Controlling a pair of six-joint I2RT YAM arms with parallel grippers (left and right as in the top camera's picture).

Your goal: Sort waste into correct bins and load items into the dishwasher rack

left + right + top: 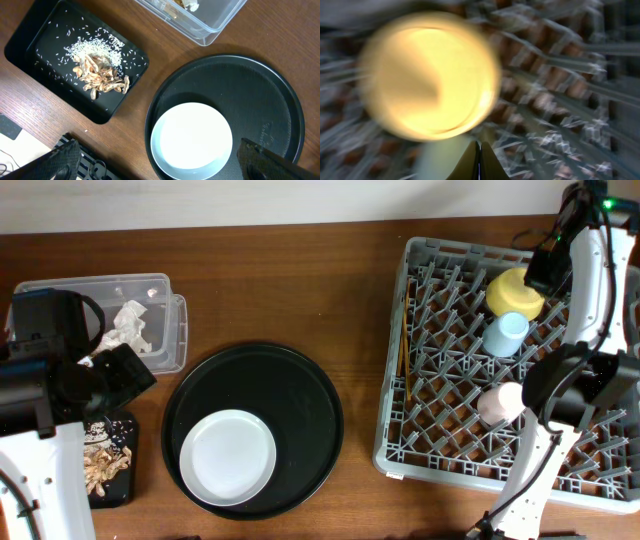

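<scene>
The grey dishwasher rack (440, 442) holds the yellow bowl (512, 293), the light-blue cup (505, 333), the pink cup (498, 403) and the wooden chopsticks (406, 350). My right gripper (541, 272) is shut and empty just beside the bowl. The right wrist view is blurred: shut fingers (480, 159) below the bowl (427, 75). The pale plate (228, 457) lies on the round black tray (300, 395). My left gripper (128, 375) is open and empty, and in the overhead view it hangs to the left of the plate (192, 137).
The clear tub (165, 290) at the far left holds the crumpled napkin (128, 328). The small black tray (35, 45) holds brown food scraps (100, 77) and rice grains; it also shows in the overhead view (118, 490). Bare wood lies between the round tray and the rack.
</scene>
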